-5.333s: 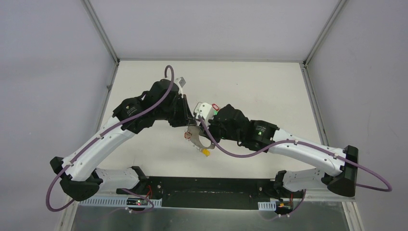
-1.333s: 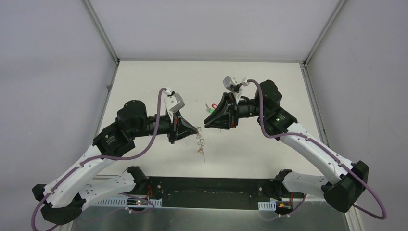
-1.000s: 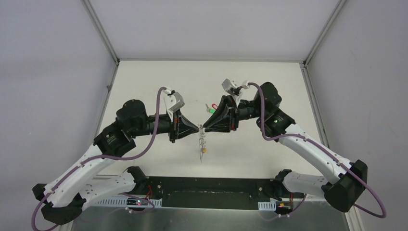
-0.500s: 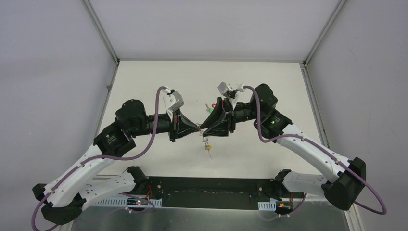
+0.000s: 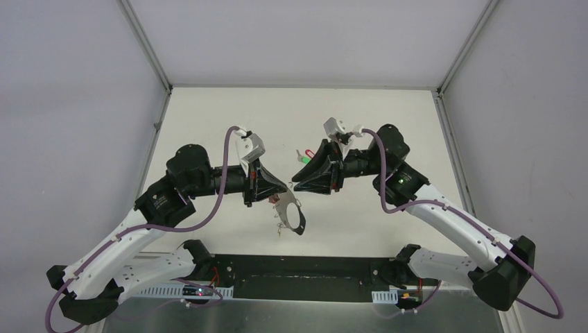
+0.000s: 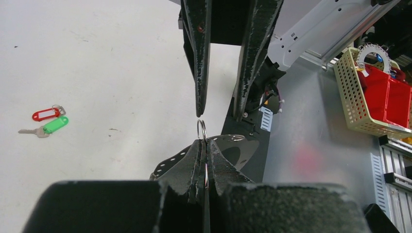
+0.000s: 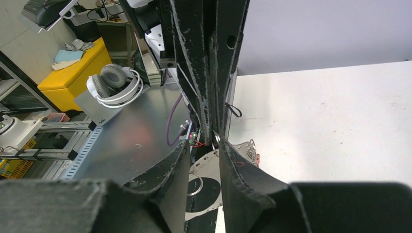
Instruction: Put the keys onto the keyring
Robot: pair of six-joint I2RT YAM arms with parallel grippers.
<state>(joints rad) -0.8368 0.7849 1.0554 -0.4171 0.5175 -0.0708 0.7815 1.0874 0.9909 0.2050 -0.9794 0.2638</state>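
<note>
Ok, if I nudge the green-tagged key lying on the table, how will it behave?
The green-tagged key lies flat on the smooth white table, so it would probably slide rather than roll. It looks small and thin, so likely light and quick to skitter. The red tag lies right beside it and may get pushed along.

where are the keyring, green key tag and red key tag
keyring (image 5: 284,203): top external view, grey upper rim
green key tag (image 6: 56,124): left wrist view, tag's middle
red key tag (image 6: 45,113): left wrist view, tag's middle
</note>
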